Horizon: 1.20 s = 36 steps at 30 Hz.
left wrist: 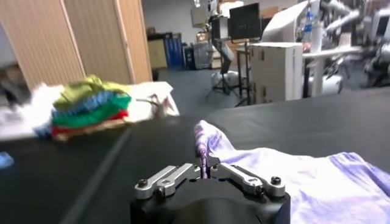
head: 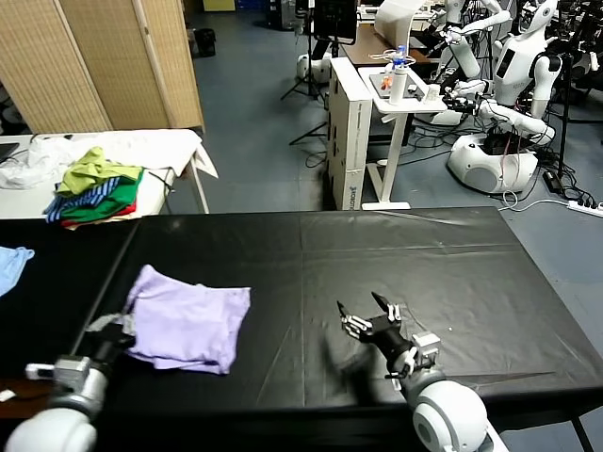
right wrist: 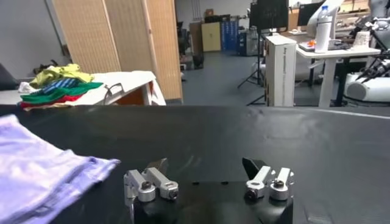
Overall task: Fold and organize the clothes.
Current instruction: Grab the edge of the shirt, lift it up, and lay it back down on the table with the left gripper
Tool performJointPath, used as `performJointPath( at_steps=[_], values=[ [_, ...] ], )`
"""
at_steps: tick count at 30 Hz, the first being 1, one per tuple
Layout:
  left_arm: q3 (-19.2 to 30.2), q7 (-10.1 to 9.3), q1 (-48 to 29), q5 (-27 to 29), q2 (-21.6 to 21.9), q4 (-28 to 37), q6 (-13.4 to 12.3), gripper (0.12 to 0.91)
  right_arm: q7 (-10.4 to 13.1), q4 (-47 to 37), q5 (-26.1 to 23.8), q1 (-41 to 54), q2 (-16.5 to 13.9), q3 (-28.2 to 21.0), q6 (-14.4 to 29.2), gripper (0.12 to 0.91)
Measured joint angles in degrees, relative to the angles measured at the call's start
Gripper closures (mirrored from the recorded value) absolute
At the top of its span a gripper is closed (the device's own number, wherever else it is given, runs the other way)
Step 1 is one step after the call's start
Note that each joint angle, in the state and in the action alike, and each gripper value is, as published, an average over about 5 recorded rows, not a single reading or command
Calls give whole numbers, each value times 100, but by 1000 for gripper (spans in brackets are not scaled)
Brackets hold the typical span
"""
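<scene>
On the far left edge of the black desk (head: 396, 254) a light blue cloth (head: 13, 265) lies apart from the work, and behind it, on a separate white-covered table (head: 174, 146), sits a heap of green, striped and red garments (head: 97, 186); both look set aside rather than in play.

Next comes the left gripper (head: 121, 330), low at the near left of the desk, pinched tight on the left edge of the lavender T-shirt (head: 188, 325). The left wrist view shows its fingers (left wrist: 241, 175) drawn together with a raised ridge of the thin fabric caught between them. The grip sits at the hem, probably so that the edge can be lifted and carried across for a further fold.

The T-shirt itself lies already doubled into a rough rectangle on the left half of the desk, spreading rightward from the left gripper. Its layers are uneven at the near corner, so a pull from one edge could drag the whole bundle instead of turning a single layer.

Well apart to the right, over bare desk near the front centre, the right gripper (head: 369, 315) hovers with its jaws spread wide and nothing in them. The shirt's right edge lies off to its left, not touching it; it seems to be waiting.
</scene>
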Motion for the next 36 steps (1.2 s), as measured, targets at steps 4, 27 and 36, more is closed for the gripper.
performJointPath(
  at_steps=[4, 27, 36],
  values=[
    [-497, -94, 131, 49, 414, -48, -34, 853, 0, -16, 4, 1, 17, -5, 10, 118],
    [1691, -818, -344, -1142, -834, -902, 668, 853, 10, 1, -109, -178, 113, -19, 22, 118],
    [2691, -796, -624, -1338, -1570, -599, 623, 853, 13, -63, -136, -77, 162, -85, 2, 118]
  ],
)
